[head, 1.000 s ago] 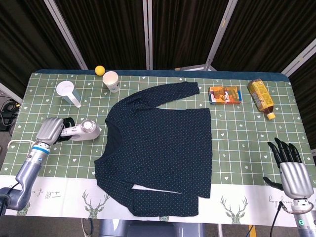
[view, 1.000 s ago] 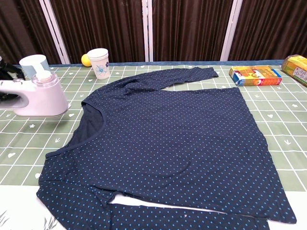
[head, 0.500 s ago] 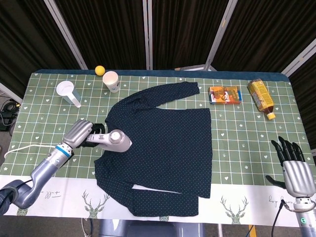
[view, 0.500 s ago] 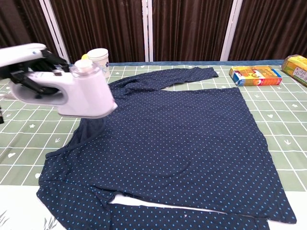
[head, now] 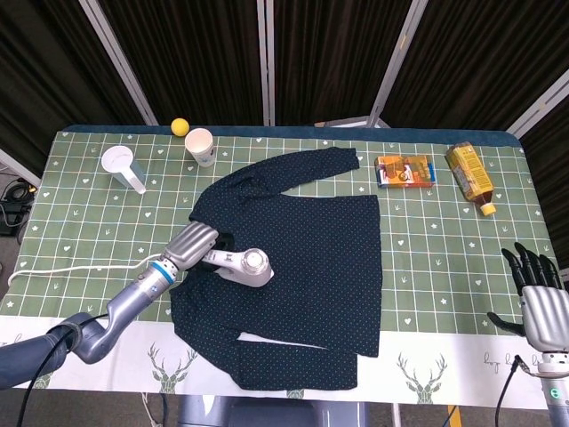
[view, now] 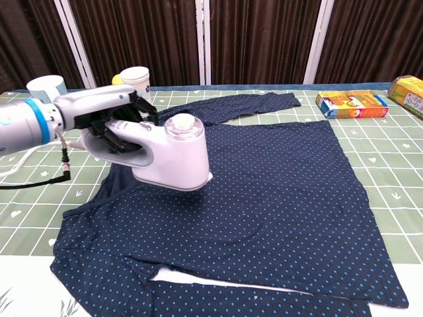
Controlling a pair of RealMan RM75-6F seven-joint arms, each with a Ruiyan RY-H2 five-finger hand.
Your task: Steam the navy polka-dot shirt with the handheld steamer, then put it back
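Since the earlier frames, your left hand (view: 109, 122) has carried the white handheld steamer (view: 168, 155) rightward from the table edge to a position over the shirt's chest, past the neckline. Your left hand grips the steamer by its handle, with the head pointing right and its round cap facing up; whether the head touches the fabric cannot be told. Your right hand (head: 540, 298) hangs at the near right edge of the green patterned tablecloth (head: 444, 231), fingers spread, holding nothing. The navy polka-dot long-sleeved shirt (view: 251, 198) lies flat at the table's centre, neckline toward the left. Farther back on the right, an orange rectangular carton (view: 351, 103) lies flat, with a yellow bottle (view: 411, 92) beyond it. At the far left stand a white paper cup (view: 136, 84), a yellow ball (head: 180, 126) and a white scoop-shaped cup (head: 122, 165).
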